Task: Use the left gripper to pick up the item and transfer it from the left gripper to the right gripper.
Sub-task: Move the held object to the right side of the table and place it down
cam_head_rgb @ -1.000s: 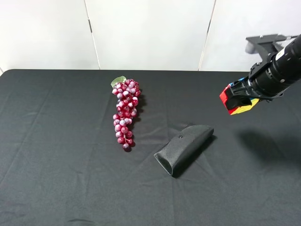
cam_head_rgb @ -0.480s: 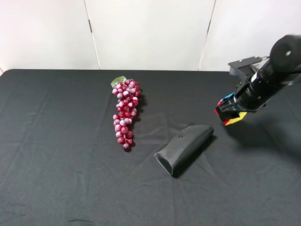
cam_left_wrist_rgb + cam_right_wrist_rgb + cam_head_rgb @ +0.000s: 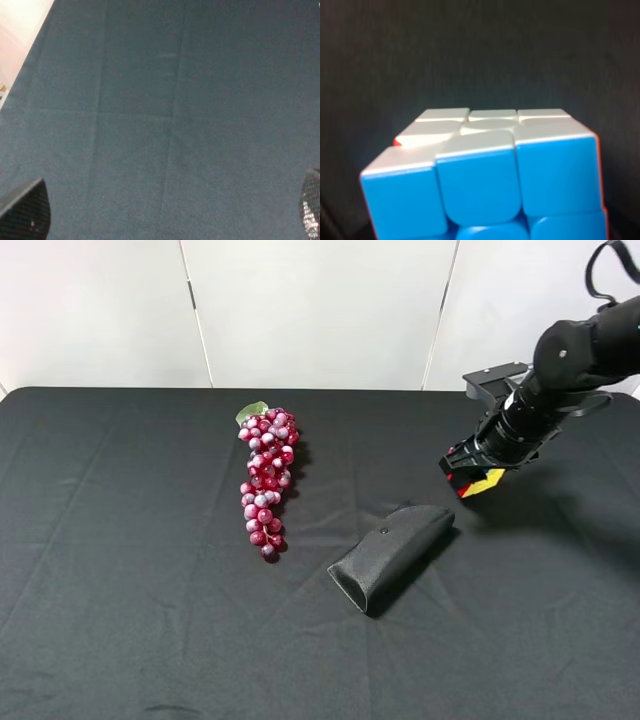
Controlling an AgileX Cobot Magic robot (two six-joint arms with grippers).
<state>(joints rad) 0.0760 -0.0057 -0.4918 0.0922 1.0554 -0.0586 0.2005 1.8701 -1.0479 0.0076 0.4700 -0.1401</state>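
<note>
The item, a puzzle cube [image 3: 481, 483] with red and yellow faces showing, is held in my right gripper [image 3: 468, 473] at the right of the table, just above the black cloth or touching it; I cannot tell which. The right wrist view shows its blue and white faces [image 3: 485, 180] close up, with dark cloth behind. My right gripper is shut on the cube. My left gripper [image 3: 165, 215] is out of the exterior high view. The left wrist view shows its two fingertips [image 3: 25, 210] far apart over bare dark cloth, open and empty.
A bunch of dark-red grapes [image 3: 266, 478] lies left of centre. A black tapered pouch [image 3: 392, 552] lies on the cloth just left of and in front of the cube. A white wall [image 3: 320, 310] stands behind the table's back edge.
My right arm has moved left and down with the cube, from high at the right edge to low over the cloth near the pouch. The grapes and pouch have not moved.
</note>
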